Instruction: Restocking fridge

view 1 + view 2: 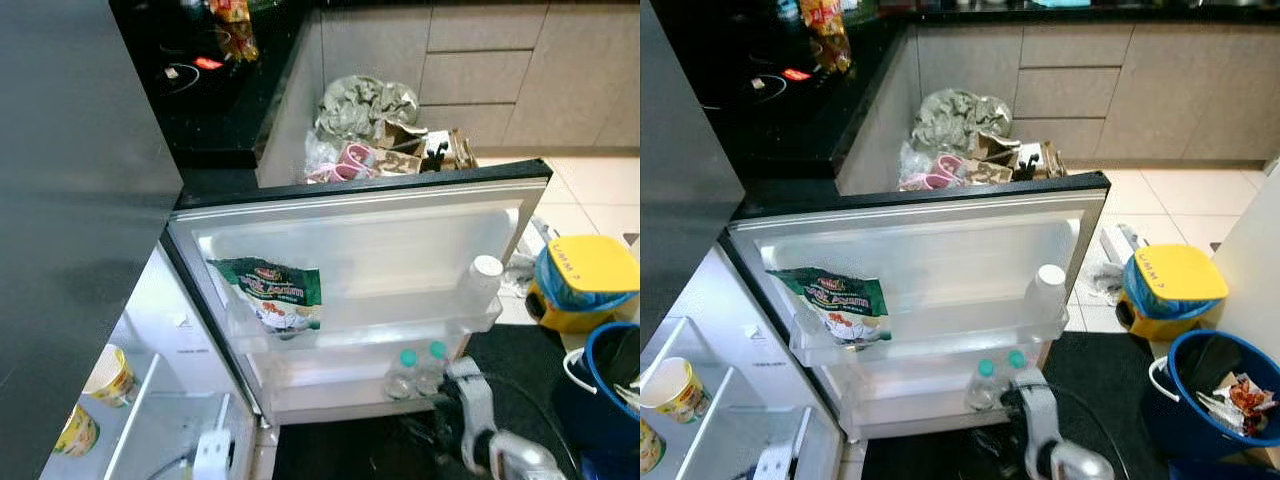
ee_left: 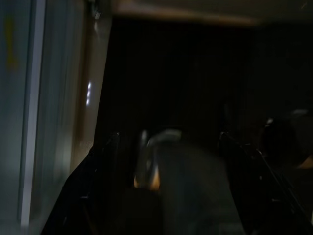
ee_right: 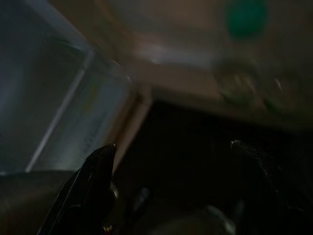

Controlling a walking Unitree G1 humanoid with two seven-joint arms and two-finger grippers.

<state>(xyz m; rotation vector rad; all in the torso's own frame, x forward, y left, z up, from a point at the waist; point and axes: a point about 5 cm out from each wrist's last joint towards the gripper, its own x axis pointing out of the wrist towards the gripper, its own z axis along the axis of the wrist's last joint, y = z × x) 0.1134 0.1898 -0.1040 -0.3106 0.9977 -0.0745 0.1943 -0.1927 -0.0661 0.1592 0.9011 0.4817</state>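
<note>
A fridge door (image 1: 920, 235) stands swung wide open across the middle of the head camera frame, its white inner face toward the viewer. On the upper door shelf (image 1: 940, 335) a green snack packet (image 1: 835, 300) leans at the left end, and a white-capped bottle (image 1: 1048, 290) stands at the right end, well apart from it. On the lower door shelf, toward the right, two small clear bottles with green caps (image 1: 997, 378) stand side by side. At the lower left of the frame the fridge interior shows pale shelves holding a yellow paper cup (image 1: 672, 390).

The right arm reaches up from the bottom edge, just below the green-capped bottles. In the wrist view, the right gripper (image 3: 171, 156) has its two black fingers spread apart with nothing between them, and a green cap blurs above. The left gripper (image 2: 166, 147) also looks spread and empty, though that view is very dark, so this is likely rather than certain.

At the right of the frame a yellow-lidded bin (image 1: 1175, 290) and a blue bucket (image 1: 1210, 400) sit on the floor.

Restocking seems partly done: several items are already shelved, both grippers are free, and most of the door shelving is still bare.
</note>
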